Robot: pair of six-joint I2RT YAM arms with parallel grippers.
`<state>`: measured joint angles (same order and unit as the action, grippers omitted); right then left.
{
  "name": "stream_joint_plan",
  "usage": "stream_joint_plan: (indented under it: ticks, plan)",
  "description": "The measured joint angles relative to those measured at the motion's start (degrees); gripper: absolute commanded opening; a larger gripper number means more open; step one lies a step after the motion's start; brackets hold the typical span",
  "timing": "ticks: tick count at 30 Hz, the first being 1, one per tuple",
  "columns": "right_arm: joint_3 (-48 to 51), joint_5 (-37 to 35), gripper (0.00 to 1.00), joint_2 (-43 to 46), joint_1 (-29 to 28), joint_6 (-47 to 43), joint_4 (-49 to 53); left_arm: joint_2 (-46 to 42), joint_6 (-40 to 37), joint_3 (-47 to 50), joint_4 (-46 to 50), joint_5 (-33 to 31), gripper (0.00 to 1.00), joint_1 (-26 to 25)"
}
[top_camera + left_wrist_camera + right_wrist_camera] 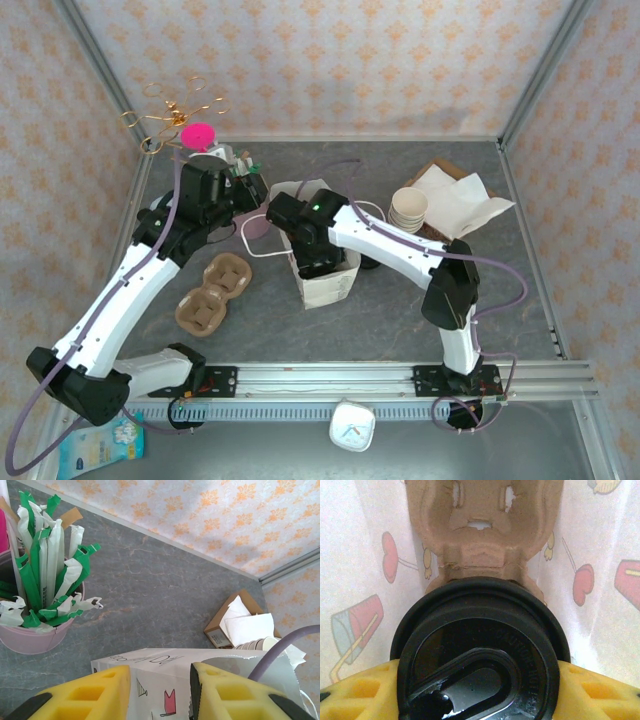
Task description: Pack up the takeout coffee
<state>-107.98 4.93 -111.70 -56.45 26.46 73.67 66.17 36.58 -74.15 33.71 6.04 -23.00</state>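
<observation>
The takeout coffee [480,650] shows its round black lid from above, down inside the white printed paper bag [335,285]. My right gripper [480,692] is shut on the cup, with a yellow finger [360,692] pressed against each side under the lid. A brown cardboard carrier [480,525] lies in the bag just beyond the cup. My left gripper [160,690] is open at the bag's [165,672] upper left rim, and the bag wall shows in the gap between its fingers without being pinched.
A pink tub of green and white wrapped straws [40,590] stands left of the bag. A second cardboard carrier [212,292] lies on the table at the left. A stack of white cups [408,208] and a box of napkins [455,195] sit at the back right.
</observation>
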Motion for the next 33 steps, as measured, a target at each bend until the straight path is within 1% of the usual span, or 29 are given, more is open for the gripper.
stream_joint_plan:
  ticks: [8, 16, 27, 33]
  plan:
    - [-0.90, 0.39, 0.51, -0.20, 0.48, -0.17, -0.02, -0.07, 0.02, 0.00, 0.90, 0.59, 0.39, 0.90]
    - [-2.86, -0.70, 0.51, -0.76, 0.28, -0.15, -0.02, -0.04, 0.04, 0.31, 1.46, 1.03, 0.39, 1.01]
    - [3.50, -0.22, 0.51, 0.44, 0.26, -0.17, -5.20, -0.04, 0.04, 0.74, 1.62, 1.44, 0.39, 1.05]
    - [5.27, -0.17, 0.51, 1.44, 0.26, -0.17, -6.67, -0.04, 0.04, 0.81, 1.77, 1.66, 0.41, 1.38]
